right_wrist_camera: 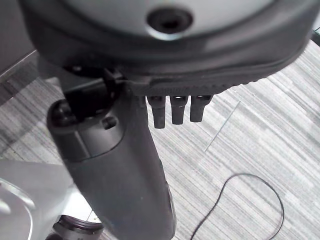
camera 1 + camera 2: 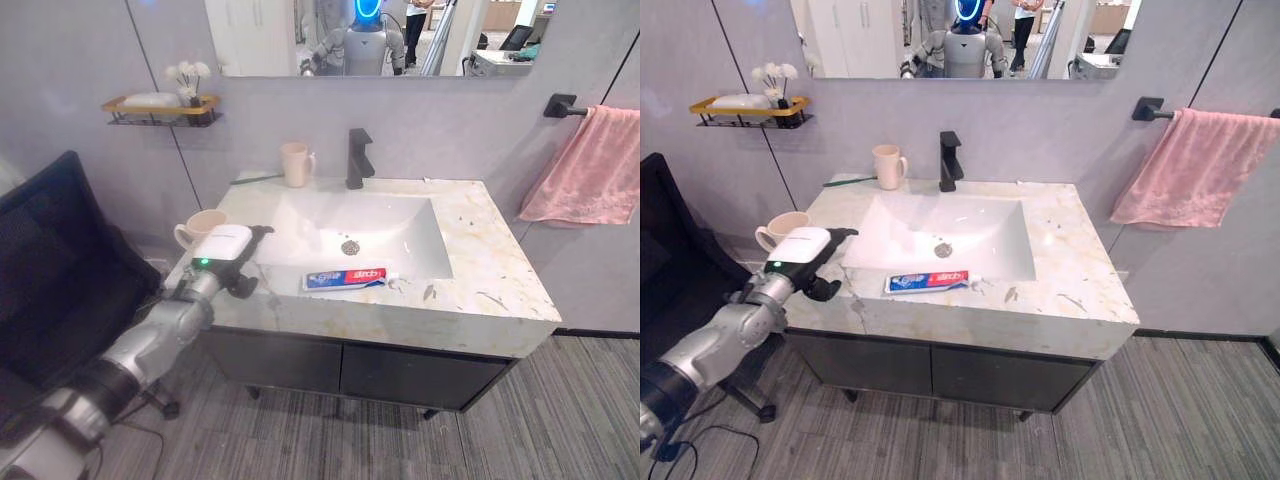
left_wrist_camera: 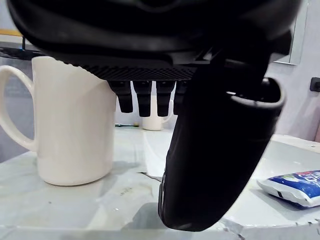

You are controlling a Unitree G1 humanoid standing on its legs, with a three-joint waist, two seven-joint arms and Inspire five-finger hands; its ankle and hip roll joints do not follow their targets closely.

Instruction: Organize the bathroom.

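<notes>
My left hand's fingers [image 3: 142,97] hang straight and relaxed, holding nothing, with the thumb [image 3: 210,165] down close to the marble; the left hand [image 2: 228,250] sits over the front-left corner of the worktop [image 2: 500,270]. Just beside it stands a cream mug [image 3: 75,120], and I judge that to be the main hazard: the mug is near the worktop's left edge, so a sideways sweep of my wrist could knock it over or push it off to the floor. The toothpaste tube [image 2: 345,278] lies flat on the front rim of the sink [image 2: 350,225], close to my thumb side; reaching for it carelessly could nudge it into the basin or off the front lip. A second mug [image 2: 295,164] stands at the back left by the black faucet [image 2: 358,158], with a toothbrush [image 2: 256,179] lying next to it, well apart from my hand. The right half of the worktop is bare, so there is open room there, and a pink towel [image 2: 592,165] hangs beyond it on the wall. My right hand [image 1: 125,175] hangs over the floor, fingers straight and holding nothing.
</notes>
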